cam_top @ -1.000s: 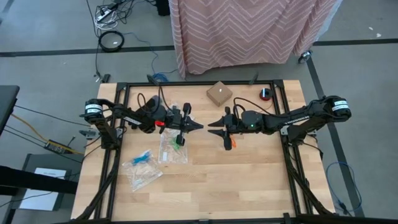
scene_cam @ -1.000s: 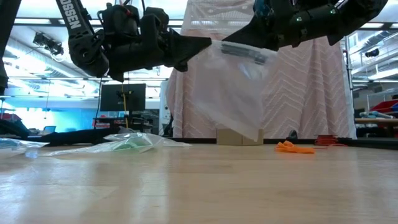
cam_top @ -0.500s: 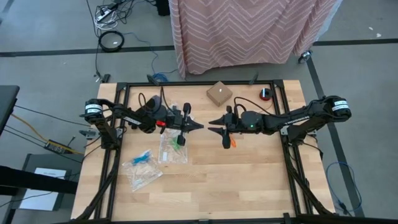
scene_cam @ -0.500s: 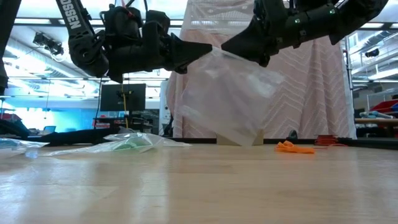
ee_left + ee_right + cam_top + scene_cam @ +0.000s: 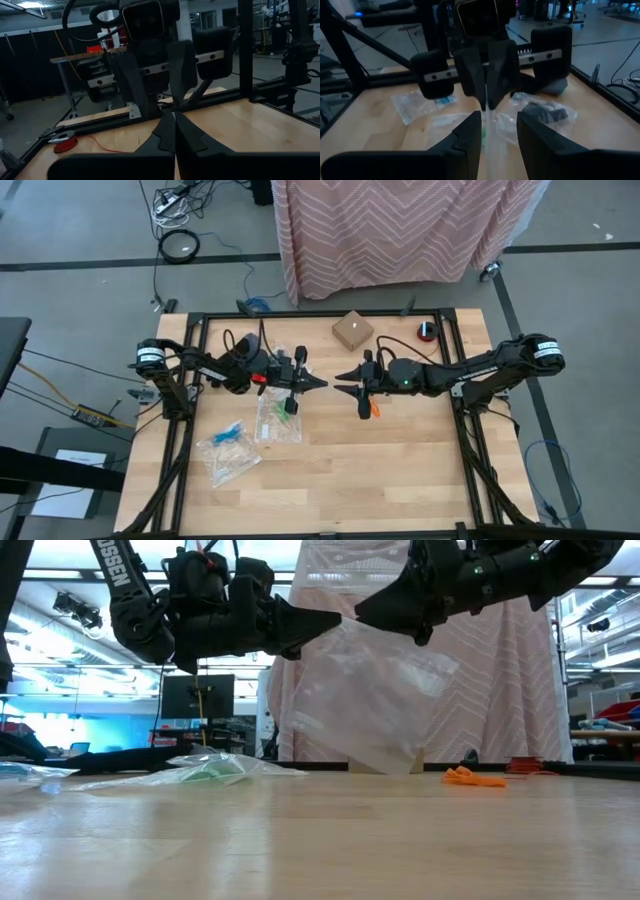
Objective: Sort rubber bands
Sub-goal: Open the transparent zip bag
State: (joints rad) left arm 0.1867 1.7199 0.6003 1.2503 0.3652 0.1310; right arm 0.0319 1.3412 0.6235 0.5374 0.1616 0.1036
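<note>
Table (image 5: 400, 470): wood under both arms, which meet nose to nose over its middle.
Held bag (image 5: 375, 690): a clear zip bag hangs in the air from the left pincer alone, its lower edge near the tabletop.
Left pincer (image 5: 316, 383): clamped fully together on the bag's top edge.
Right pincer (image 5: 342, 384): part open, fingers (image 5: 470, 132) on either side of the bag's rim; they do not pinch it.
Step, as I judge it: opening the mouth. Keep the left grip firm, close the right pincer on the rim and draw that side away gently, so the film parts rather than slips.
Other bags (image 5: 240, 442): lying below and behind the left pincer, with blue and green rubber bands (image 5: 290, 406) inside.
Orange bands (image 5: 472, 777): a loose heap directly beneath the right pincer.
Low and right wrist views: show the bag hanging.
High, low and right wrist views: show the bag colours.
</note>
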